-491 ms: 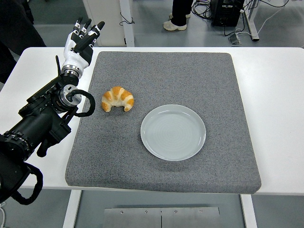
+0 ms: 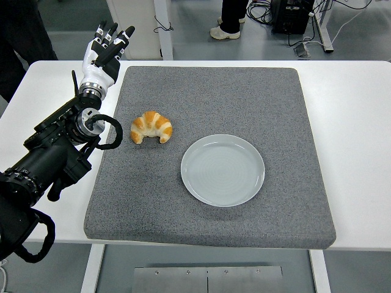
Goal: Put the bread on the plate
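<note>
A golden croissant lies on the grey mat, left of centre. To its lower right rests an empty pale grey plate, apart from the bread. My left hand is raised at the mat's far left corner, fingers stretched out straight and holding nothing. It is well behind and to the left of the croissant, not touching it. The black left arm runs down to the picture's lower left. My right arm does not show.
The mat covers most of the white table. A person's legs and shoes stand beyond the table at the top, near cables and a black box. A dark figure is at the top left edge.
</note>
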Robot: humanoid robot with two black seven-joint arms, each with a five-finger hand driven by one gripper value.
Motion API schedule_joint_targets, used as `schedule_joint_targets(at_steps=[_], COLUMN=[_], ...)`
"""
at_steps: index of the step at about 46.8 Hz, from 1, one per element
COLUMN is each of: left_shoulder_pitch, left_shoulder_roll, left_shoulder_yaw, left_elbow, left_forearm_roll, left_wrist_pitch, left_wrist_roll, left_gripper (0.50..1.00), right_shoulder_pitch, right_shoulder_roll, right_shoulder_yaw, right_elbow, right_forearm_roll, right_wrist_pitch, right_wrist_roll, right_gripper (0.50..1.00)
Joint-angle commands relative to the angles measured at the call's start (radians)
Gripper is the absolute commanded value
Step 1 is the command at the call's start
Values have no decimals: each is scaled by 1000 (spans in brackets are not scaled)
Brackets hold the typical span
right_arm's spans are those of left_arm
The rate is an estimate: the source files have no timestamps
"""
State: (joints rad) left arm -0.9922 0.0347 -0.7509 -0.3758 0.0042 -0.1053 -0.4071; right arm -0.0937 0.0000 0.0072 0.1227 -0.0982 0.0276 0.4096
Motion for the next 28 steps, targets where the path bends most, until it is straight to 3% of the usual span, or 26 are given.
schedule_joint_targets(at_steps=[1, 12, 28], left_shoulder_pitch=[-3, -28, -92], left_shoulder_roll=[-1, 1, 31], left_shoulder_yaw=[10, 51, 238], left_elbow=[1, 1, 1], left_forearm_roll=[0, 17, 20], left_wrist_pitch=[10, 39, 56], left_wrist_roll=[7, 7, 13], left_gripper=[971, 969, 966], right_shoulder_pitch=[0, 0, 0], right_shoulder_roll=[0, 0, 0], right_shoulder_yaw=[-1, 0, 0], right_elbow=[0, 0, 0], right_forearm_roll=[0, 0, 0], right_wrist_pitch=[0, 0, 0], right_wrist_roll=[0, 0, 0], right_gripper=[1000, 1000, 1000])
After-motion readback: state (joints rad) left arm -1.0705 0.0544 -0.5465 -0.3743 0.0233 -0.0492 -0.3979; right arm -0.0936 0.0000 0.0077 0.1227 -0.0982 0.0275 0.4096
